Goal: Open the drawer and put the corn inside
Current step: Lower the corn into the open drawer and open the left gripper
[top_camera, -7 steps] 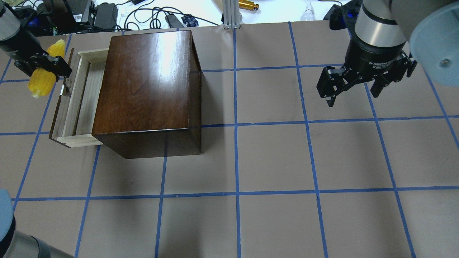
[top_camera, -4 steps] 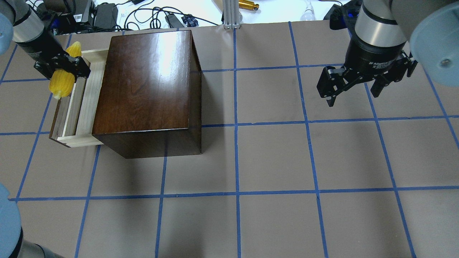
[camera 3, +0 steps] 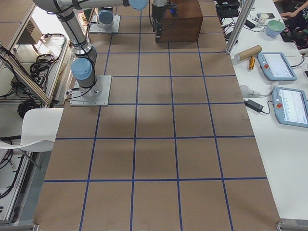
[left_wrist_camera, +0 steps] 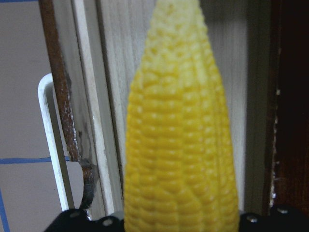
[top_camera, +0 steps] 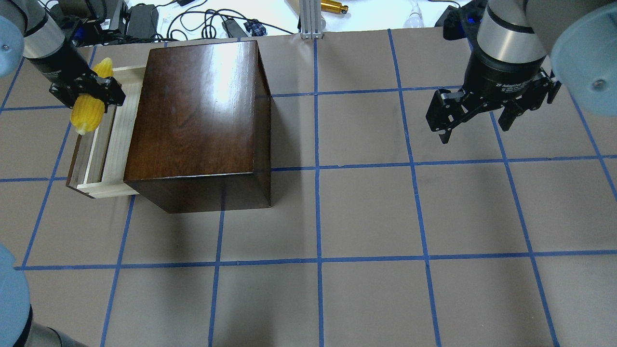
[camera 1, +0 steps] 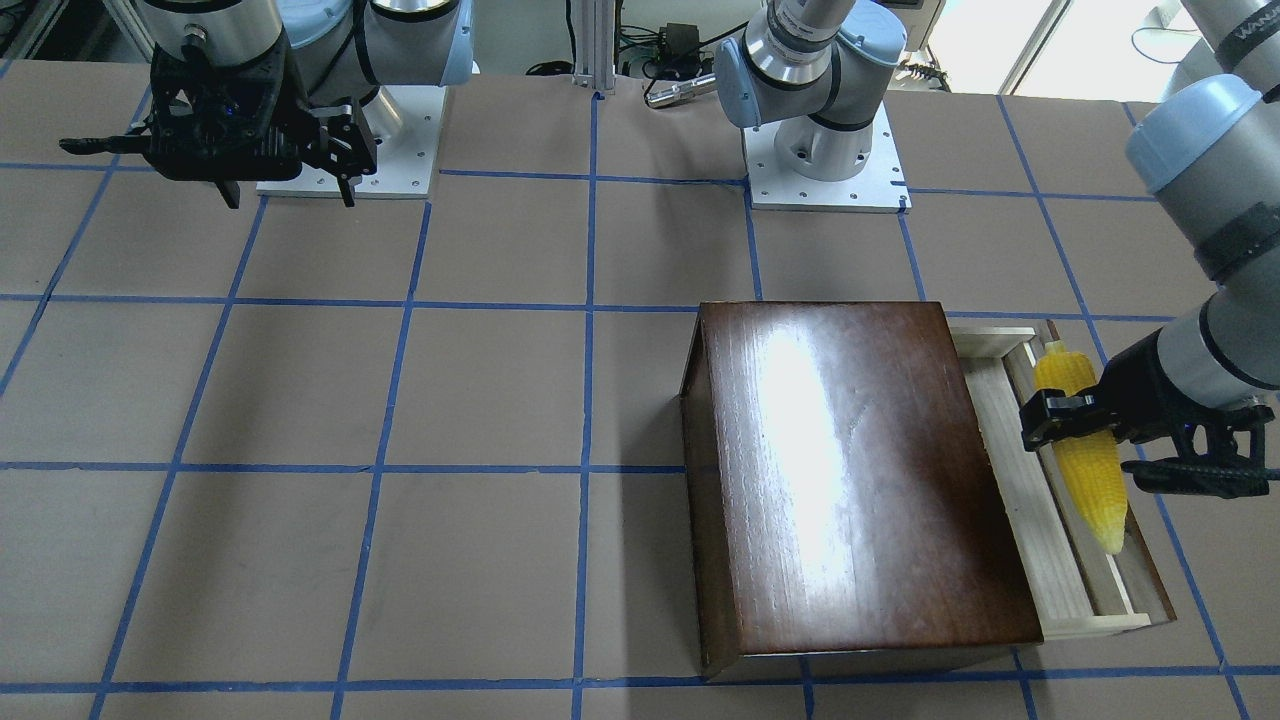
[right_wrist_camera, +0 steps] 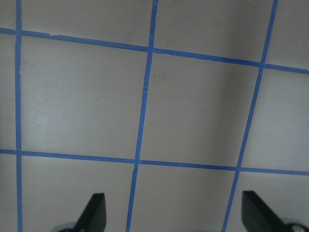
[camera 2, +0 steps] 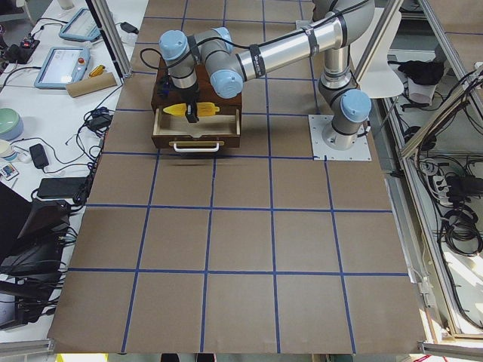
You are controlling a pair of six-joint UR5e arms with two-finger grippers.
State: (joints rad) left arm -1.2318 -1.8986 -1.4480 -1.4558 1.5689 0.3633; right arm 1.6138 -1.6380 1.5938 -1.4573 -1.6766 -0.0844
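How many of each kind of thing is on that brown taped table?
Robot arms: 2, the left arm and the right arm
Wooden box, its drawer pulled out: 1
Corn cob: 1
Total: 4

Drawer (top_camera: 103, 154): I log a shallow pale-wood tray with a dark front, pulled open from the brown box (top_camera: 193, 111). Corn (top_camera: 87, 115): yellow ribbed cob, clamped mid-length in the left hand (top_camera: 89, 93), lying lengthwise over the open tray.
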